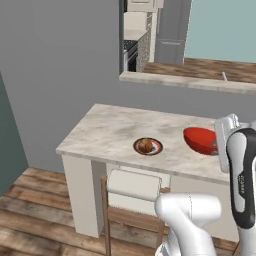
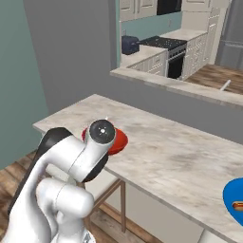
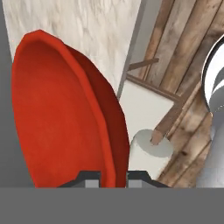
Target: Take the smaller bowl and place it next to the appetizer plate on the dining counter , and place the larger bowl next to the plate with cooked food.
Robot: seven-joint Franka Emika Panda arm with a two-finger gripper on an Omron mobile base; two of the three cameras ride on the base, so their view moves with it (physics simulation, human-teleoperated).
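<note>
Red smaller bowl [image 1: 200, 139], pinched by its rim in the gripper [image 3: 114, 175], hangs tilted beside the appetizer plate [image 1: 148, 146], apparently ready for setting down

Red bowl [image 2: 118, 140] held over marbled counter [image 2: 180, 156] behind arm [image 2: 80, 161], blue plate [image 2: 236, 201] rt.

Light: I'm seeing flat, even brightness, with no clear source showing.
Shadows: soft shade is sitting under the dining counter [image 1: 110, 131] overhang.
Glare: the smaller bowl [image 3: 61, 113] is shining faintly along its rim.
Sharpness: edges are looking slightly soft and blocky in the hand view; nothing is smearing.
</note>
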